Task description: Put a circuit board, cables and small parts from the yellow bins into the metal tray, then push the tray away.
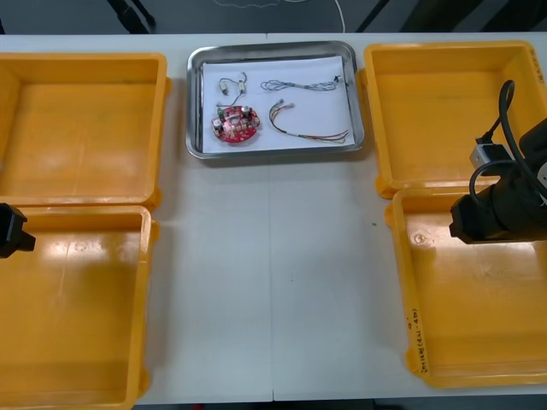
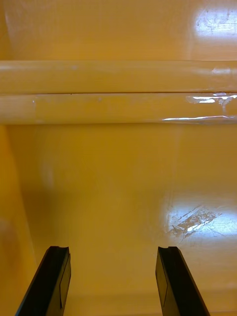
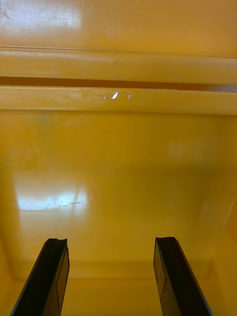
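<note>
1. We see the shiny metal tray (image 1: 275, 152), white inside, between the far bins, holding the round red circuit board (image 1: 235, 125) and thin cables (image 1: 299, 84).
2. Left gripper (image 3: 109, 242): fingers apart, empty, over the glossy near-left yellow bin (image 1: 77, 342).
3. Right gripper (image 2: 112, 249): likewise, over the near-right yellow bin (image 1: 479, 325).

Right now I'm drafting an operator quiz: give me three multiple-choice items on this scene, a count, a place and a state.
1. How many yellow bins stand on the table? A two; B three; C four.
2. Where is the red circuit board? A in a left bin; B in the metal tray; C on the table.
3. The left gripper and right gripper are: A both open; B both shut on cables; C both shut on nothing.
C, two at each side; B, it lies on the tray's white inside; A, each pair of fingers stands apart over bare bin floor.
</note>
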